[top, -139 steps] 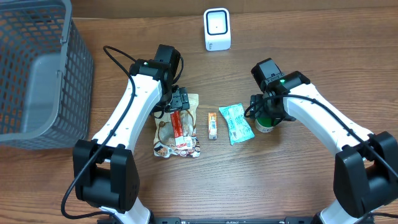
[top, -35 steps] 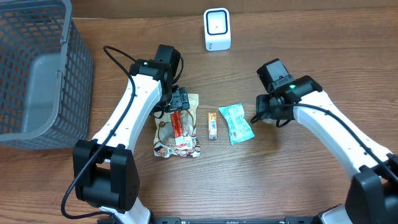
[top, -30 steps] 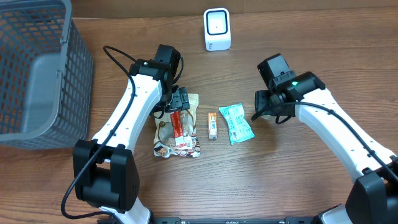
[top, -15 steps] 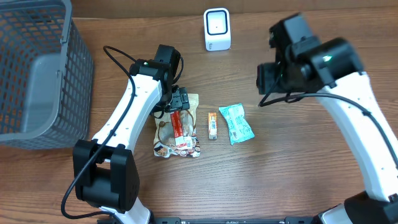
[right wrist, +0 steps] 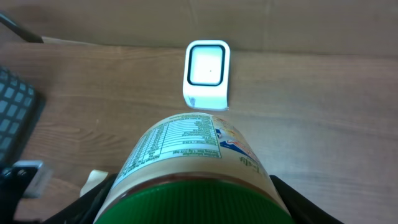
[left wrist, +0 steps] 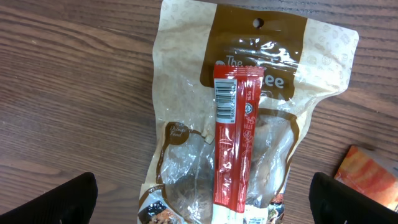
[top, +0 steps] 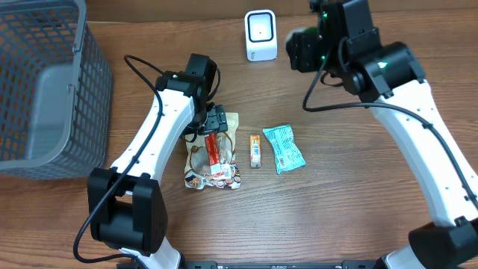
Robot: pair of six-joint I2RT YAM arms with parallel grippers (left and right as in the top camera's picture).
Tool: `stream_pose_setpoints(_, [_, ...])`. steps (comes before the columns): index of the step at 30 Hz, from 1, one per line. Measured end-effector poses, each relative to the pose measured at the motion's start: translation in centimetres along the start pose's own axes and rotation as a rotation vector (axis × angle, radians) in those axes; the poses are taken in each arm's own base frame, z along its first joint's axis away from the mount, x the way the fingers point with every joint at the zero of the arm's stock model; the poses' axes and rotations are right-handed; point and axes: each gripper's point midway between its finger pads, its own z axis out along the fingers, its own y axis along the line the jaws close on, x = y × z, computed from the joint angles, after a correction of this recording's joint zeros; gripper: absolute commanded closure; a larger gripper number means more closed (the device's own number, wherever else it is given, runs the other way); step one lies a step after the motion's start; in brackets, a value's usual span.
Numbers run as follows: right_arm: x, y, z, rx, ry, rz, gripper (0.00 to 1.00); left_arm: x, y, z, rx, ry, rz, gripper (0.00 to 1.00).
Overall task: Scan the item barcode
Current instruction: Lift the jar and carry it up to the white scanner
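Jaws of the right gripper (top: pixel 300 49) are clamped on a green-lidded round jar (right wrist: pixel 189 152) with a printed paper label. The jar is gripped at both sides just below the lid and is held clear of the brown wooden table (top: pixel 351 217). The nutrition panel on the label is turned toward the wrist. Straight ahead of this gripper, near but apart from the jar, a small white rounded-square scanner (right wrist: pixel 207 73) is seen upright on the table.

The left gripper (top: pixel 215 121) is held with its fingers (left wrist: pixel 56 199) spread wide, nothing between them. Directly beneath it a brown and clear plastic snack pouch (left wrist: pixel 186 155) is laid flat, and a long red stick packet (left wrist: pixel 233 143) is laid lengthwise on top of the pouch, with a barcode visible near its far end.

Just to the right of that gripper, a small orange bar (top: pixel 255 150) and a teal foil packet (top: pixel 284 148) are laid side by side on the table. Well off to its left a grey wire basket (top: pixel 45 82) is placed.
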Motion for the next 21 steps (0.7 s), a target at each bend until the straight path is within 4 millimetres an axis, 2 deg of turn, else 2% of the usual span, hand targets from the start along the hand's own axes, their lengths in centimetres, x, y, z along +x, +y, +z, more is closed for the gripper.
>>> stream_pose_setpoints(3, [-0.2, 0.1, 2.0, -0.004, -0.011, -0.019, 0.87, 0.0, 0.0, 0.0, 0.0, 0.0, 0.0, 0.0])
stream_pose_setpoints(10, [-2.1, 0.7, 6.8, -0.027, -0.102, -0.062, 0.93, 0.0, 0.0, 0.0, 0.0, 0.0, 0.0, 0.0])
stream_pose_setpoints(17, [-3.6, 1.1, 11.4, -0.051, -0.202, -0.079, 0.93, 0.0, 0.0, 0.0, 0.0, 0.0, 0.0, 0.0])
stream_pose_setpoints(18, [-3.6, 1.1, 13.1, -0.055, -0.219, -0.079, 0.93, 0.0, 0.0, 0.0, 0.0, 0.001, 0.0, 0.0])
stream_pose_setpoints(21, [-3.5, 1.1, 16.1, -0.065, -0.258, -0.078, 0.94, 0.0, 0.0, 0.0, 0.0, 0.0, 0.0, 0.0])
